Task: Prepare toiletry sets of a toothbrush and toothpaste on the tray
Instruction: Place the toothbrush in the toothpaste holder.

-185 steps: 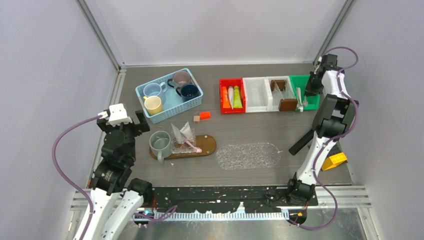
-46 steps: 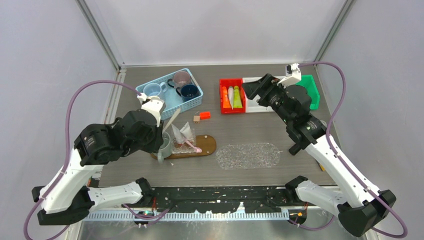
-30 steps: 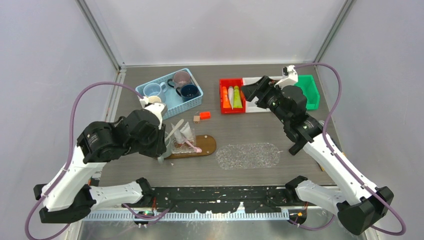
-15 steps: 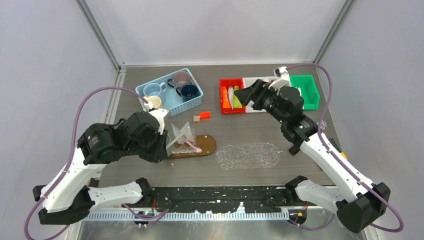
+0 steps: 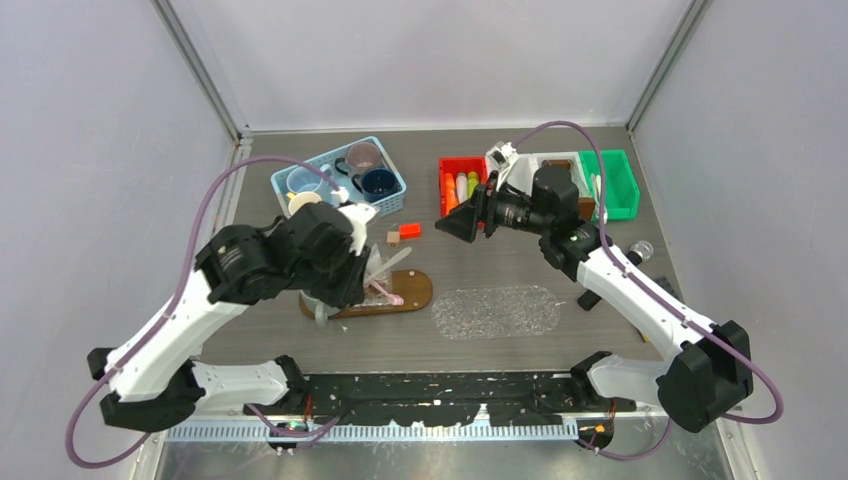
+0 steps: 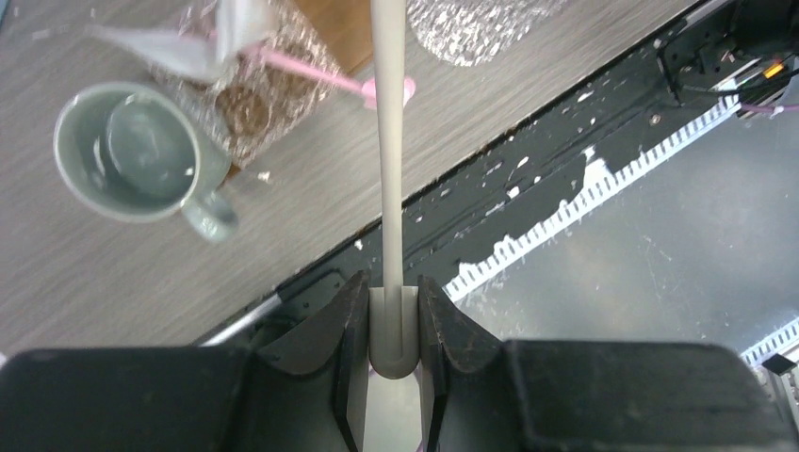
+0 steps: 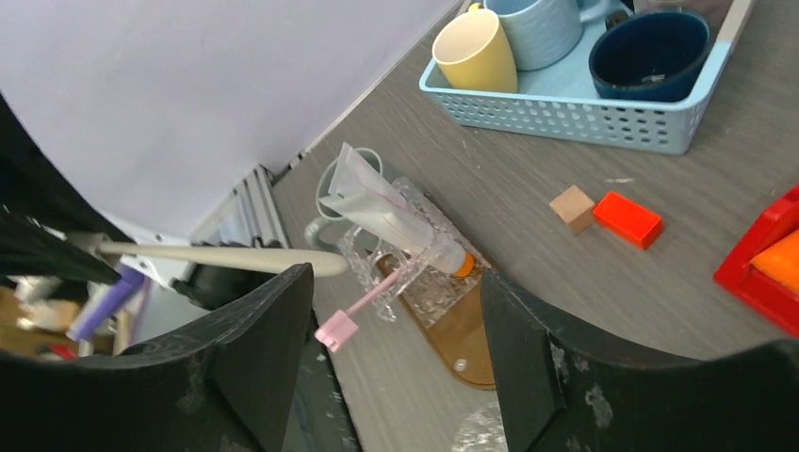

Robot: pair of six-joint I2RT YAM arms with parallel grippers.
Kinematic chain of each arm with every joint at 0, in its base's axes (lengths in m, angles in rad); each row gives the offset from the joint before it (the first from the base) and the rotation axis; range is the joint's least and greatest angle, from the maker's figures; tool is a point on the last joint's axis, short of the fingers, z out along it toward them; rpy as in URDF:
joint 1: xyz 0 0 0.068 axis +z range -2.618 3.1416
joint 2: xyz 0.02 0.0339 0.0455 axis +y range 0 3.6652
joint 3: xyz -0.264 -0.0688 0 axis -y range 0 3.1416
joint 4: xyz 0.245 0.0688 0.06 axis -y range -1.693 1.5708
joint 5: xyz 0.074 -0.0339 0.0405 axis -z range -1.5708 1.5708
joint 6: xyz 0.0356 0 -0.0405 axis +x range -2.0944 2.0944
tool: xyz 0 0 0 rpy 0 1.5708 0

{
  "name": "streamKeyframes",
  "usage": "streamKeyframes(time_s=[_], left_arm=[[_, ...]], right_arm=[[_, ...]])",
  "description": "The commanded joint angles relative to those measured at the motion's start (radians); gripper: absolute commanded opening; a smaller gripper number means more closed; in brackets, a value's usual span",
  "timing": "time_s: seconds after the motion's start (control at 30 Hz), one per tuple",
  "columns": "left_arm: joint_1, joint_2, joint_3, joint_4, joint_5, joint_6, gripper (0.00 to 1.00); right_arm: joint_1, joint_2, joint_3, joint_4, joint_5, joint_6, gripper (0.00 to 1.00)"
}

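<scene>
My left gripper (image 6: 391, 282) is shut on the end of a beige toothbrush (image 6: 387, 141), whose shaft sticks out over the brown tray (image 5: 415, 290). On the tray stand a grey-green mug (image 6: 141, 151), a white toothpaste tube (image 7: 396, 221) with an orange cap and a pink toothbrush (image 7: 372, 297) on bubble wrap. From above, the left gripper (image 5: 365, 265) hovers over the tray's left half. My right gripper (image 5: 465, 222) hangs open and empty above the table, right of the tray. More toothpaste tubes (image 5: 462, 187) lie in a red bin.
A blue basket (image 7: 584, 118) at the back left holds cream-yellow (image 7: 481, 52), light blue (image 7: 537, 24) and navy (image 7: 650, 56) mugs. An orange block (image 5: 409, 230) and a wooden block (image 5: 392, 237) lie behind the tray. A clear bubble-wrap mat (image 5: 497, 312) lies right of it; a green bin (image 5: 615, 195) stands at the back right.
My left arm has swung the beige toothbrush rightwards over the tray. My right gripper has moved left from the bins towards the table's middle, its jaws much wider.
</scene>
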Motion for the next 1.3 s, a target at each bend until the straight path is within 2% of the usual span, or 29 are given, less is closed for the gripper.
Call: streamKeyframes(time_s=[0.0,0.1,0.23,0.37,0.5,0.8,1.27], left_arm=[[0.003,0.089,0.078,0.145,0.047,0.095,0.0],[0.004,0.156,0.117,0.158,0.073,0.144,0.0],[0.027,0.213,0.155,0.169,0.126,0.199,0.0],[0.054,0.243,0.184,0.179,0.171,0.233,0.0],[0.069,0.267,0.207,0.178,0.211,0.256,0.0],[0.071,0.31,0.227,0.167,0.269,0.278,0.0],[0.074,0.352,0.259,0.141,0.299,0.292,0.0]], right_arm=[[0.005,-0.073,-0.027,0.018,-0.093,-0.357,0.72],[0.006,-0.121,-0.041,-0.031,-0.096,-0.555,0.73],[0.014,-0.176,-0.03,-0.186,-0.101,-0.842,0.69],[0.034,-0.195,-0.013,-0.303,-0.118,-0.992,0.63],[0.074,-0.198,-0.006,-0.36,-0.092,-1.073,0.6],[0.18,-0.187,-0.004,-0.358,0.098,-1.203,0.51],[0.237,-0.18,-0.053,-0.252,0.204,-1.239,0.41]])
